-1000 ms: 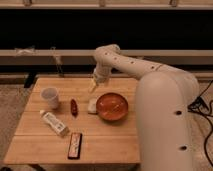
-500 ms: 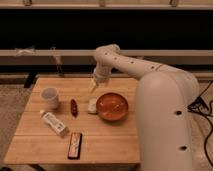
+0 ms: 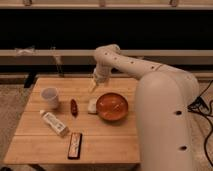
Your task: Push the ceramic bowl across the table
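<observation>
The ceramic bowl, round, shallow and glossy orange-red, sits on the light wooden slatted table, right of centre. My gripper hangs from the white arm just behind and to the left of the bowl, above the table top, apart from the bowl's rim.
A small pale block lies against the bowl's left side. A white cup stands at the left, a small red item beside it, a white tube and a dark flat packet nearer the front. My white arm body fills the right.
</observation>
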